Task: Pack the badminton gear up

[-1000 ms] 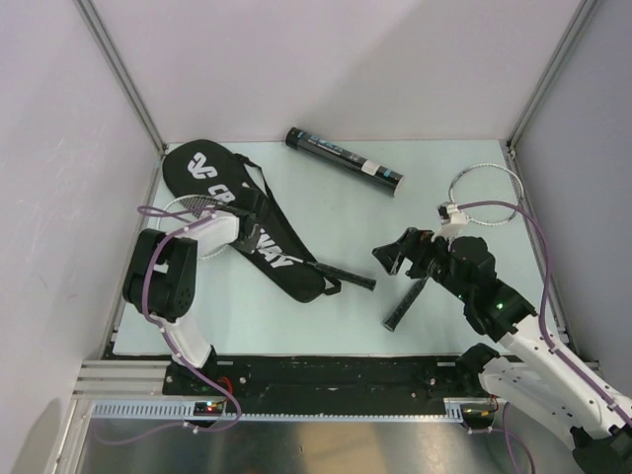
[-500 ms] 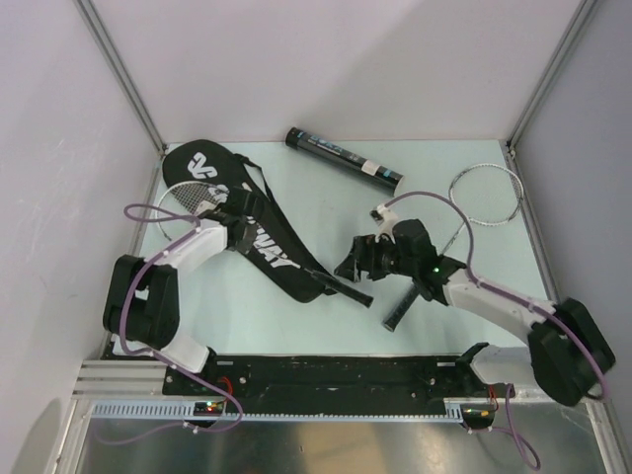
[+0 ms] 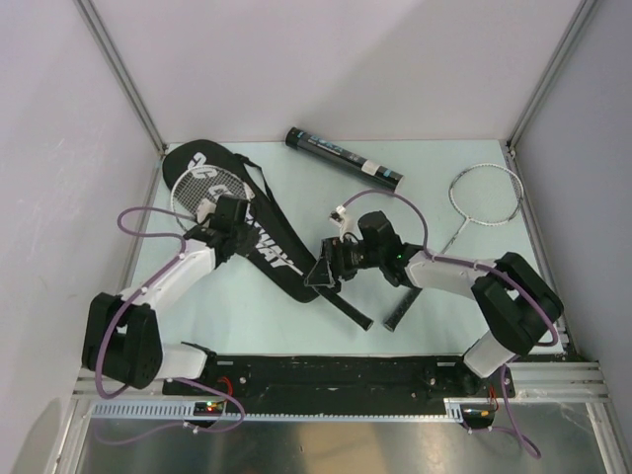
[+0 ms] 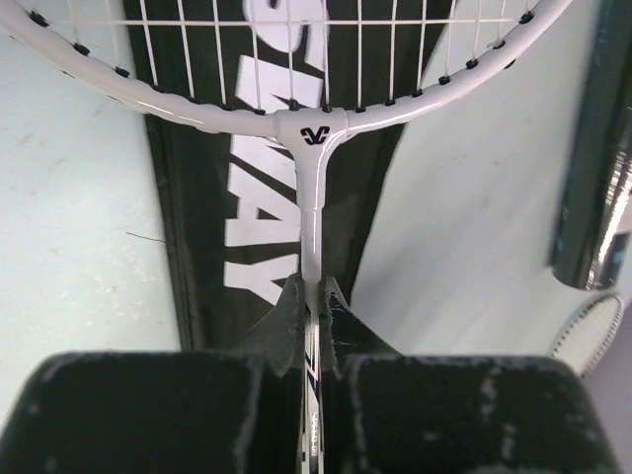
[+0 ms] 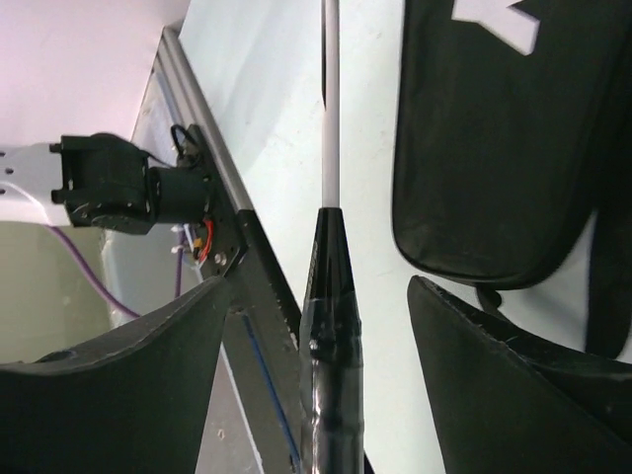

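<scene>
Over the black CROSSWAY bag (image 3: pixel 279 259), the left gripper (image 4: pixel 314 291) is clenched on the white shaft of one racket (image 4: pixel 314 138), just below its throat (the strung head lies across the bag's wide end). At that racket's other end, the right gripper (image 5: pixel 321 286) stands released, fingers either side of the black handle (image 5: pixel 331 355) with gaps showing, beside the bag's narrow end. The teal-printed tube (image 3: pixel 344 158) lies near the back wall. The second racket (image 3: pixel 486 194) lies on the table's (image 3: pixel 296 193) right.
</scene>
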Controlling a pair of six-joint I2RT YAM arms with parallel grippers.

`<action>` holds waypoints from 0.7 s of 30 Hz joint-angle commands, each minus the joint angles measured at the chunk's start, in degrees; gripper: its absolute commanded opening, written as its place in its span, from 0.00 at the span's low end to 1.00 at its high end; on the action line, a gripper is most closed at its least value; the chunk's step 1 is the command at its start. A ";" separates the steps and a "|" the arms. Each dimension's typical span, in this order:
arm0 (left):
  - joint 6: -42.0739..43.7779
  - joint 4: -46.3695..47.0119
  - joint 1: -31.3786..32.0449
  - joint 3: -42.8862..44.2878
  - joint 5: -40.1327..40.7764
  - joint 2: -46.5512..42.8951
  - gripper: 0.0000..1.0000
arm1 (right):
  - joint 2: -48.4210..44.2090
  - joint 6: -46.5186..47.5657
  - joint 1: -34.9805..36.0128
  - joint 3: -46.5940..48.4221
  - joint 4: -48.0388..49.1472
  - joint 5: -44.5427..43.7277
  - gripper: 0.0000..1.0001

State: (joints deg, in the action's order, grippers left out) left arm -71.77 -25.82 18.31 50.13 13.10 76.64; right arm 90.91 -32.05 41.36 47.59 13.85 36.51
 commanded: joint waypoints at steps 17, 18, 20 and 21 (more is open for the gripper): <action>10.62 17.49 1.30 -6.93 -5.57 -11.48 0.16 | -2.32 -10.28 2.42 -0.66 9.63 3.85 0.01; 11.18 17.75 1.30 -6.95 -5.60 -11.72 0.20 | -3.02 -10.25 2.37 -0.88 9.71 3.40 0.00; 12.61 18.55 1.29 -6.71 -6.24 -12.20 0.41 | -4.43 -10.41 2.11 -1.29 9.77 2.47 0.00; 13.71 18.89 1.29 -6.53 -6.90 -12.43 0.53 | -5.18 -10.80 1.86 -1.63 10.14 1.96 0.00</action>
State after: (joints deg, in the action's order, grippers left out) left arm -63.07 -11.70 19.33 42.85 8.21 66.63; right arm 90.54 -42.44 43.62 46.30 18.76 40.40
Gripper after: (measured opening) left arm 0.365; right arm 0.177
